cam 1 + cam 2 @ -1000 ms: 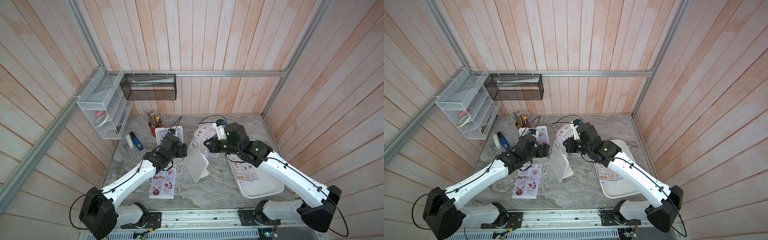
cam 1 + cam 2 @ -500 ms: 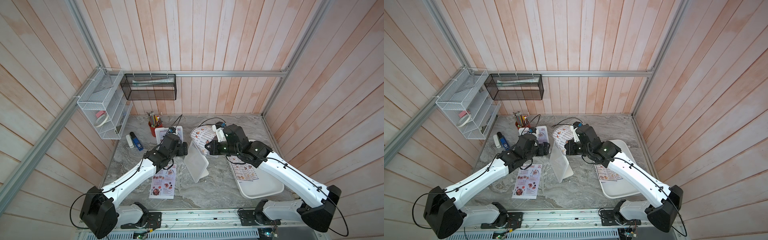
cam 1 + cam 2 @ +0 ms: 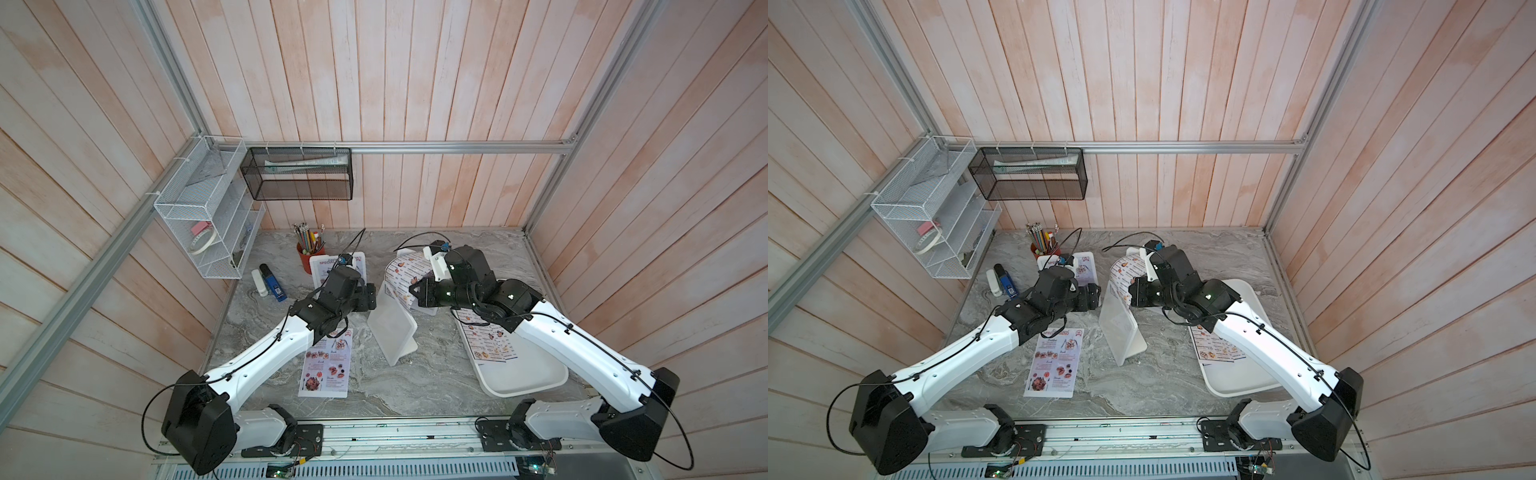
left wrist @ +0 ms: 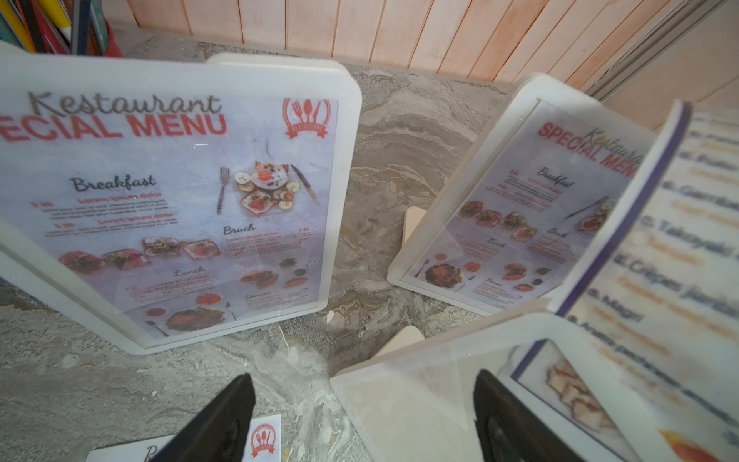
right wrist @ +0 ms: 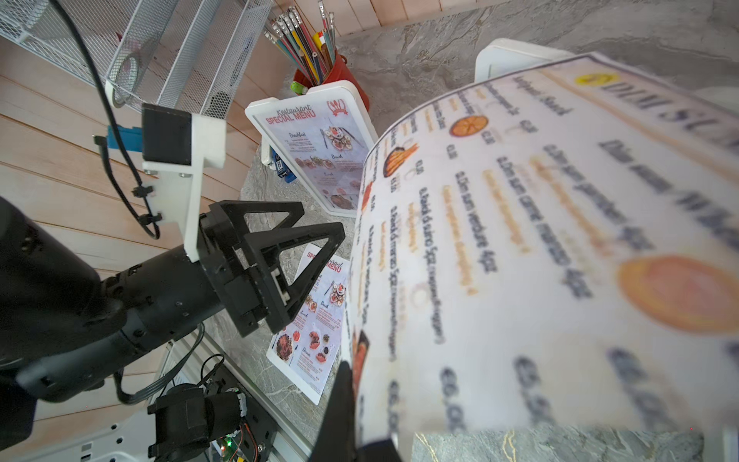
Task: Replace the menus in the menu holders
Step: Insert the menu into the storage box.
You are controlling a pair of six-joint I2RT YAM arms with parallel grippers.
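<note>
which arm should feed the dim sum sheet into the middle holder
Probably right: the right gripper is shut on the dim sum sheet, which curls over the top of the middle holder. The left gripper is open beside that holder, holding nothing.

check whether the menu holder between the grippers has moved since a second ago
No. The menu holder sits at the same spot between the loose Special Menu sheet and the white tray.
</note>
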